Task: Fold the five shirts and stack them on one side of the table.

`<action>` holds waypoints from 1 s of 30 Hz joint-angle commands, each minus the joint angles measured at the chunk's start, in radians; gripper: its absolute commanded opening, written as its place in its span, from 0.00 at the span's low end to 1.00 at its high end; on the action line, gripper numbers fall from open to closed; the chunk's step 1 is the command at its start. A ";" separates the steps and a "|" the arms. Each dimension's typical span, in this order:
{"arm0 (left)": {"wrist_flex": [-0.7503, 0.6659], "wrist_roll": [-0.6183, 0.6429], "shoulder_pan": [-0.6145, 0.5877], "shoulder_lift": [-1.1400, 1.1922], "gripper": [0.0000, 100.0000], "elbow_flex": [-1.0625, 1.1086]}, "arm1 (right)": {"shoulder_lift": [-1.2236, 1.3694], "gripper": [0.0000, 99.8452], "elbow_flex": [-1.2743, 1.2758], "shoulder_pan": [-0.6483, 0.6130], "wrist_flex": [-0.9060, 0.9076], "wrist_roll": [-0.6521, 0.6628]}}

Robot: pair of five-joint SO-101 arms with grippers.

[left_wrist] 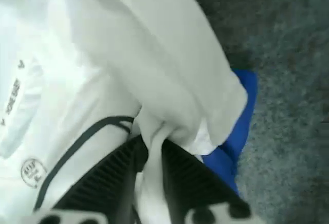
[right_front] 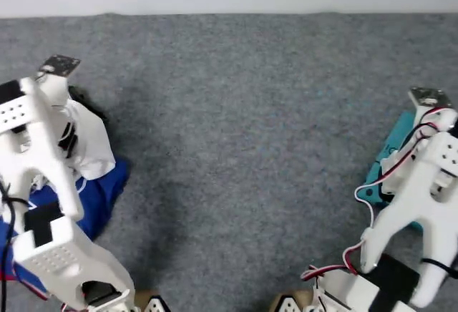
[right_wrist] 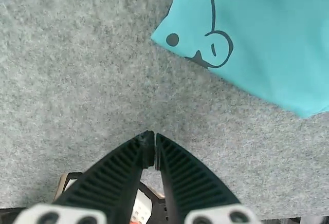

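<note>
Both pointing down: left gripper (left_wrist: 151,152) tight on white shirt (left_wrist: 154,54), right gripper (right_wrist: 154,144) closed, empty, near teal shirt (right_wrist: 267,34).

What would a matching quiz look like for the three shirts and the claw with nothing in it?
Things:
1. white shirt
2. blue shirt
3. teal shirt
4. right gripper

States:
A. shut on nothing, over the bare grey table
B. pinched by the left gripper
C. alone, far from the other two shirts
D. partly under another shirt

Pairs: 1-B; 2-D; 3-C; 4-A
</note>
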 commanded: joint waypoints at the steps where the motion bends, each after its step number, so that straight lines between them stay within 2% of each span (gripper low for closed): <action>1: 0.012 0.020 0.074 -0.149 0.00 -0.087 | -0.047 0.01 -0.005 -0.007 0.042 -0.009; 4: -0.003 0.123 0.135 -0.227 0.00 -0.173 | -0.047 0.01 -0.005 -0.007 0.042 -0.009; 9: -0.031 0.373 0.259 -0.256 0.00 -0.306 | -0.047 0.01 -0.005 -0.008 0.042 -0.009; 13: -0.038 0.474 0.396 -0.253 0.00 -0.415 | -0.047 0.01 -0.003 -0.008 0.044 -0.009; 19: -0.135 0.493 0.664 -0.253 0.00 -0.490 | -0.047 0.01 -0.003 -0.012 0.044 -0.009; 24: -0.153 0.488 0.887 -0.250 0.00 -0.489 | -0.047 0.01 0.012 -0.012 0.044 -0.008; 30: -0.104 0.428 1.048 -0.164 0.00 -0.489 | -0.047 0.01 0.089 -0.012 0.044 -0.006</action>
